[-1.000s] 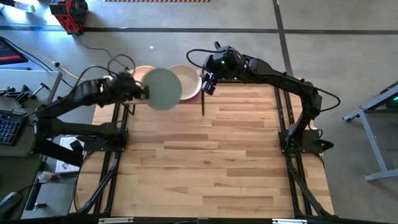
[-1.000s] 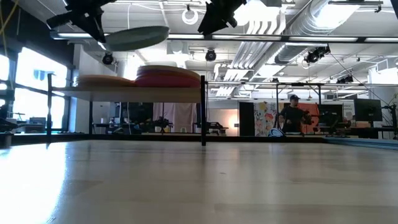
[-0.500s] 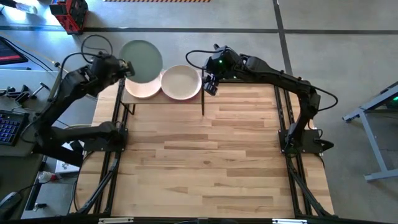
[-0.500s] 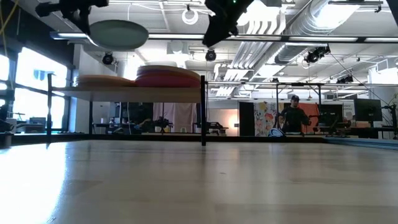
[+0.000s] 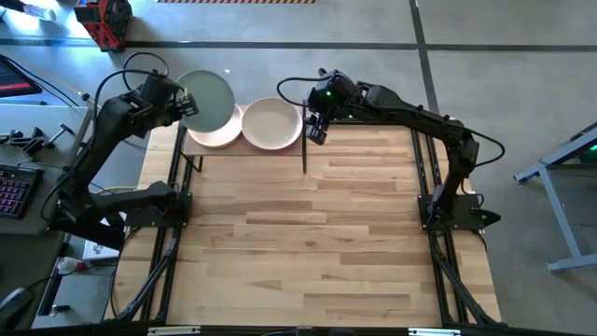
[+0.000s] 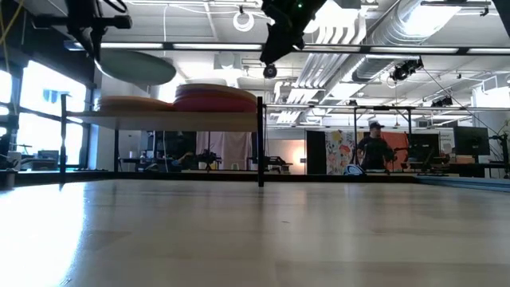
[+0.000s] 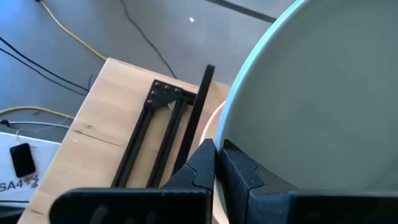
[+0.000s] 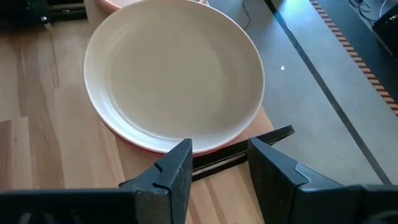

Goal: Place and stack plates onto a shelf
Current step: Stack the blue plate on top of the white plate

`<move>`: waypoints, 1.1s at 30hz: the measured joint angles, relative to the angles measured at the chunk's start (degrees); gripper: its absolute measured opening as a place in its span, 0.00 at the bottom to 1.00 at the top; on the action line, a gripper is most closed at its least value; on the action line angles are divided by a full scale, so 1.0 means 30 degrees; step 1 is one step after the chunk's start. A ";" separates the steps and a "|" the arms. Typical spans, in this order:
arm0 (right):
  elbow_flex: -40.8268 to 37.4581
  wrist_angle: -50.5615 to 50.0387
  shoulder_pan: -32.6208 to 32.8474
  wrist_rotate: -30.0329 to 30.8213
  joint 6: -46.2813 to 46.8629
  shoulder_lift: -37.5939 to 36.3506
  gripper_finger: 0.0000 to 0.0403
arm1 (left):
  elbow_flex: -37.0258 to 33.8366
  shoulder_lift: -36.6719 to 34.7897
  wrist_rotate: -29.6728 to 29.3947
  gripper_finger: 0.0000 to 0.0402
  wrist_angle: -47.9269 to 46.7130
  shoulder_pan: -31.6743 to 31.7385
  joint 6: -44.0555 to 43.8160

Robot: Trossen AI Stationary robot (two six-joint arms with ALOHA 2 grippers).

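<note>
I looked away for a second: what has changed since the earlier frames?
The left gripper has carried the mint green plate from in front of the shelf to above its left stack, still gripping the rim. The right gripper stays open beside the right stack. Both stacks are unchanged.

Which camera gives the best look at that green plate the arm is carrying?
The high view: the whole mint green plate shows, overlapping the left stack. The low view shows it edge-on, the left wrist view only part of it, with the rim between the jaws; the right wrist view misses it.

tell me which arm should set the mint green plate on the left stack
Left. The left gripper is shut on the mint green plate, held above the peach-topped stack on the shelf. The right gripper hovers open and empty by the cream-topped stack.
</note>
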 joint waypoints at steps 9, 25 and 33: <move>0.0000 -0.0370 0.0000 0.0005 -0.0010 -0.0002 0.33 | 0.0000 0.0506 0.0902 0.01 -0.0138 -0.0001 -0.0013; 0.0000 -0.2188 0.0000 0.0012 -0.0870 -0.0002 0.33 | 0.0000 0.2460 0.1059 0.01 -0.1649 -0.0001 -0.1115; 0.0000 -0.2576 0.0000 0.0012 -0.1219 -0.0002 0.33 | 0.0000 0.2985 0.1387 0.01 -0.1647 -0.0001 -0.1711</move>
